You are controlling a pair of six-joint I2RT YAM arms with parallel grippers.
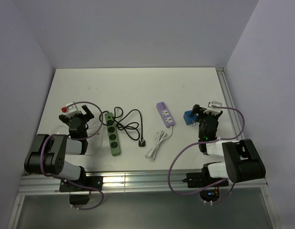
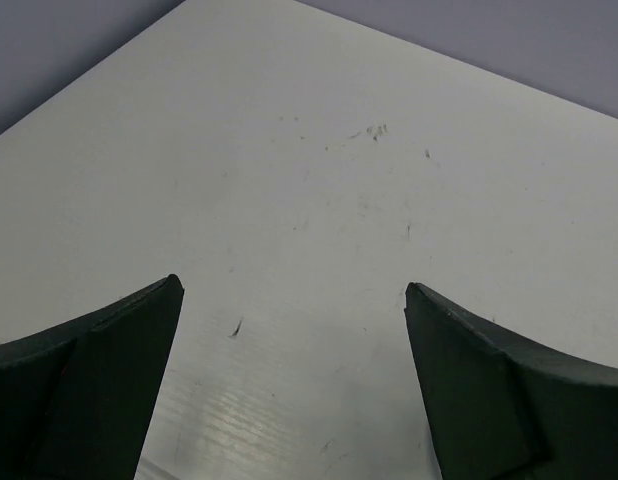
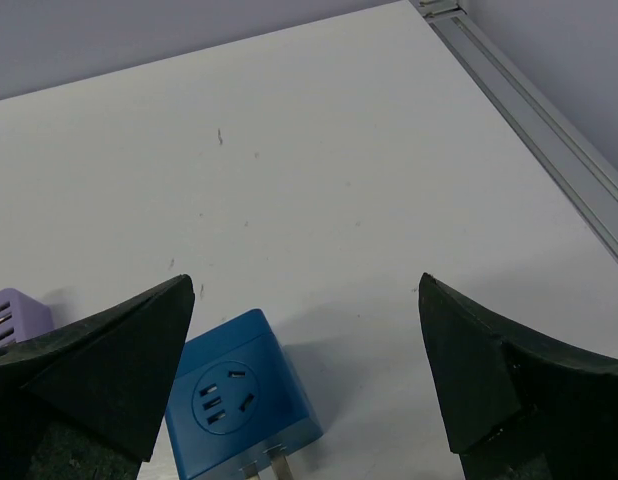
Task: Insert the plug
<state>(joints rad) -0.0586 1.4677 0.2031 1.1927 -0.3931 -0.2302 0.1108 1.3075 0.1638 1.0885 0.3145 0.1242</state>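
Both arms are low over the table (image 1: 138, 86), wrists pointing away from the bases.

Left gripper (image 1: 79, 114) – jaws spread wide, nothing between them. The left wrist view shows only bare, scuffed tabletop between the fingers (image 2: 89, 385). The green strip (image 1: 113, 134) lies just right of this gripper, long axis running near-to-far. Its black cord (image 1: 131, 125) loops to the right and ends in a plug head near the front.

Right gripper (image 3: 304, 340) – also released and fully spread, holding nothing. The plug (image 3: 239, 392) sits on the table, on the left finger's side; can't tell if it and that finger touch. The right finger is well apart from it. The socket face is up and the metal prongs stick out toward the camera. In the top view the plug (image 1: 189, 118) is just left of the right gripper (image 1: 205, 109), at the right side of the table and well apart from the green strip.

The purple strip (image 1: 165, 113) lies between the green strip and the plug, with its white cord (image 1: 157, 143) bundled toward the front. Its corner (image 3: 9, 315) peeks in at the left edge of the right wrist view. A metal rail (image 3: 529, 110) runs along the table's right edge.
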